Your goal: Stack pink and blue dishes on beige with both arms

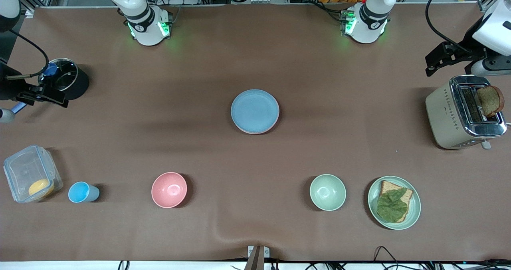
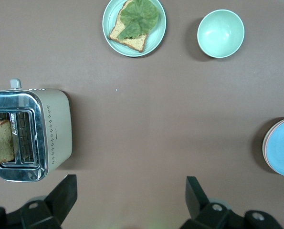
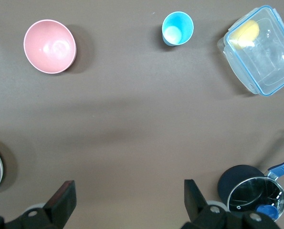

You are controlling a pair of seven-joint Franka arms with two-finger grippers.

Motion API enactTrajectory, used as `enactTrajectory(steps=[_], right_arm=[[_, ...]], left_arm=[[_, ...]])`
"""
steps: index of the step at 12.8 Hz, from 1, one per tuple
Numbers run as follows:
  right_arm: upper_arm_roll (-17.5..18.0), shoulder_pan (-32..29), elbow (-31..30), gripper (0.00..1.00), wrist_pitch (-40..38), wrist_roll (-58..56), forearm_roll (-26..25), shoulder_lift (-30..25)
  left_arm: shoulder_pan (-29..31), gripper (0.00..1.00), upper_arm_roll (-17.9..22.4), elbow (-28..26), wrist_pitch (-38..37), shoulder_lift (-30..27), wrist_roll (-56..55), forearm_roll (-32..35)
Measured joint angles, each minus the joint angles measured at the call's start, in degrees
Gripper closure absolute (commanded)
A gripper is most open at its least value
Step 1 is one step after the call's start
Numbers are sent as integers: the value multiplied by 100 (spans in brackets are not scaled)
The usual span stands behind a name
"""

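Observation:
The light blue plate (image 1: 254, 110) lies at the table's middle, on top of a stack. A pale pink rim (image 1: 255, 132) peeks out from under its nearer edge; that is the pink plate. The beige plate is hidden. The same stack shows at the edge of the left wrist view as the blue plate (image 2: 282, 149). My left gripper (image 1: 430, 67) hangs open and empty in the air beside the toaster, seen again as the left gripper (image 2: 131, 191). My right gripper (image 1: 56, 98) hangs open and empty over the black pot's edge, and the right gripper (image 3: 130, 195) shows bare cloth between its fingers.
A toaster (image 1: 451, 118) with a slice of toast stands at the left arm's end. Nearer the camera are a mint plate (image 1: 415, 200) with bread and lettuce, a mint bowl (image 1: 327, 192), a pink bowl (image 1: 169, 189), a blue cup (image 1: 82, 192) and a clear box (image 1: 28, 172). A black pot (image 1: 76, 82) stands at the right arm's end.

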Motion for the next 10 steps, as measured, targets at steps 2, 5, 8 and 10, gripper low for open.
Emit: enactTrajectory(steps=[2, 5, 8, 10], right_arm=[[-2, 1, 28, 0, 34, 0, 0, 0], [-35, 0, 54, 0, 195, 0, -1, 0], [-46, 0, 57, 0, 236, 0, -1, 3], [-47, 0, 57, 0, 237, 0, -1, 9]], left_arm=[[18, 0, 8, 0, -9, 3, 7, 0], [60, 0, 68, -1, -15, 34, 7, 0], [77, 0, 141, 79, -14, 113, 7, 0], [76, 0, 141, 109, -14, 146, 7, 0]])
